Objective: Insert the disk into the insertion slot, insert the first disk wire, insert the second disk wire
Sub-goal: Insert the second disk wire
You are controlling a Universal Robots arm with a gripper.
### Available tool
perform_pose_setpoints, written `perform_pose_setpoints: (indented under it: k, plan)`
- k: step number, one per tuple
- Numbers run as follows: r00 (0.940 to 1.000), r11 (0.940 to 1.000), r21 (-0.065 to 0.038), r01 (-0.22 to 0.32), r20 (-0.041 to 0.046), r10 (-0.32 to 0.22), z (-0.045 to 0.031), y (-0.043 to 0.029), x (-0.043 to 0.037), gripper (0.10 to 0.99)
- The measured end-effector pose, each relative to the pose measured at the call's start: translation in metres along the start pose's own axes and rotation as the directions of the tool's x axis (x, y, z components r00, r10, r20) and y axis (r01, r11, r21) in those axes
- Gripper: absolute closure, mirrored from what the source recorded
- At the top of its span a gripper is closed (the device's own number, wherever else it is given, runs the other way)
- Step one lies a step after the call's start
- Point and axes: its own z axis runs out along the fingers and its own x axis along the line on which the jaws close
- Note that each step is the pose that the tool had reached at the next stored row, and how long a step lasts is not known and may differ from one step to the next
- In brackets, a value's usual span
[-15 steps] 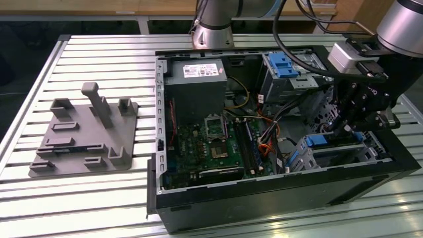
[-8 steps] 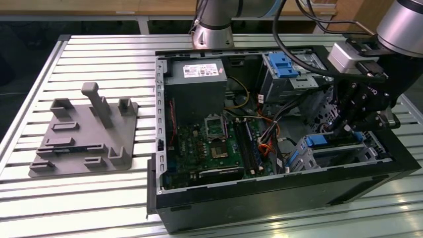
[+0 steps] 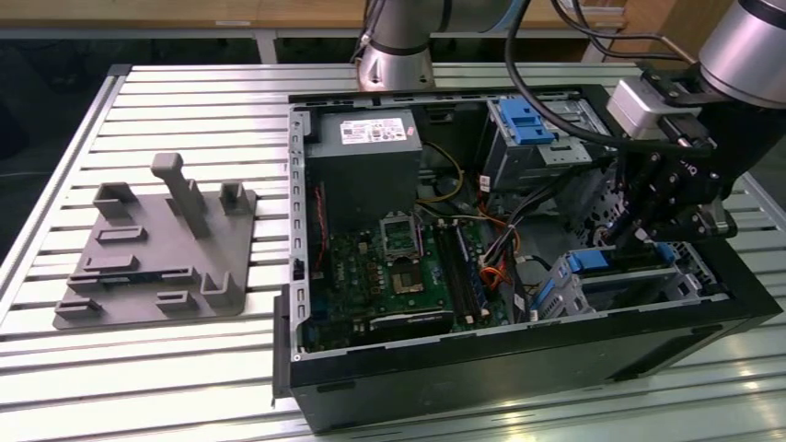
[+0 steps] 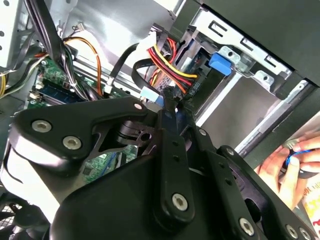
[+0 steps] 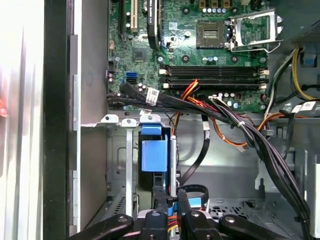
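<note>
One step of three looks done: the disk sits in the insertion slot, in a corner of the open computer case on the counter. A red, yellow and black wire bundle reaches the disk's rear, but I cannot tell whether either wire is seated. The end effector hangs close behind the disk beside a blue-tipped black cable; whether it is apart or clamped, I cannot tell.

Exterior view overhead; both wrist views inside case
</note>
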Motion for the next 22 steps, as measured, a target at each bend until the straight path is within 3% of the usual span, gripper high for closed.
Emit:
perform_pose_setpoints:
  k: [7,13,22]
  plan:
    - [1.0,1.0,0.0,0.0,0.0004,0.0,0.0001,0.0,0.0015,0.886]
    - [1.0,1.0,0.001,-0.003,0.0089,0.003,0.0002,0.0002,0.005,0.886]
    - [0.9999,1.0,0.001,-0.006,0.011,0.006,0.0018,0.0,0.0082,0.886]
